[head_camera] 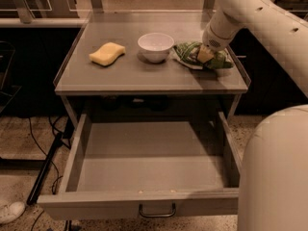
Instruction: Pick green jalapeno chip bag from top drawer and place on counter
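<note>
Counter showing plain grey, upper centre of frame. Top drawer showing same grey inside and on front, dark handle at bottom centre. Green jalapeno chip bag showing light green with white patches (print unreadable), upper right. Gripper sitting on bag, showing tan below cream-white arm. Sponge showing yellow, bowl showing white. Floor showing beige speckle, lower left.
</note>
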Action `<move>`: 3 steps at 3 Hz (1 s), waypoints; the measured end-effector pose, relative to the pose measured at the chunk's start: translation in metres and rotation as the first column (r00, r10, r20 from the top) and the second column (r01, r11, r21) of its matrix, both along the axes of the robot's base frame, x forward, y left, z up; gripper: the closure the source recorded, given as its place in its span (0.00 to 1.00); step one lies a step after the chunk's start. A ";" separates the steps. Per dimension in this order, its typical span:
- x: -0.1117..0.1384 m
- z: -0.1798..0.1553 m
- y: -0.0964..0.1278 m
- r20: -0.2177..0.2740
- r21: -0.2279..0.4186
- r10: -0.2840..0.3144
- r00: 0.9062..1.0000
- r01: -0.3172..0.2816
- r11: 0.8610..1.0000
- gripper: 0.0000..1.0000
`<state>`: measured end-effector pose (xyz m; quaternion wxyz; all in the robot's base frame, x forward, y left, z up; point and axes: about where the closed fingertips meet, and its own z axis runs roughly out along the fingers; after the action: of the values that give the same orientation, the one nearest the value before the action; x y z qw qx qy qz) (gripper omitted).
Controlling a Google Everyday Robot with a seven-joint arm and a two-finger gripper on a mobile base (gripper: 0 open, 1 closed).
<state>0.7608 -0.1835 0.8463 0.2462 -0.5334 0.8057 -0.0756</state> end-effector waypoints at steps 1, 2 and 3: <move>0.000 0.000 0.000 0.000 0.000 0.000 1.000 0.000 1.000 0.43; 0.000 0.000 0.000 0.000 0.000 0.000 1.000 0.000 1.000 0.20; 0.000 0.000 0.000 0.000 0.000 0.000 1.000 0.000 1.000 0.00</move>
<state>0.7608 -0.1835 0.8462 0.2461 -0.5334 0.8057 -0.0756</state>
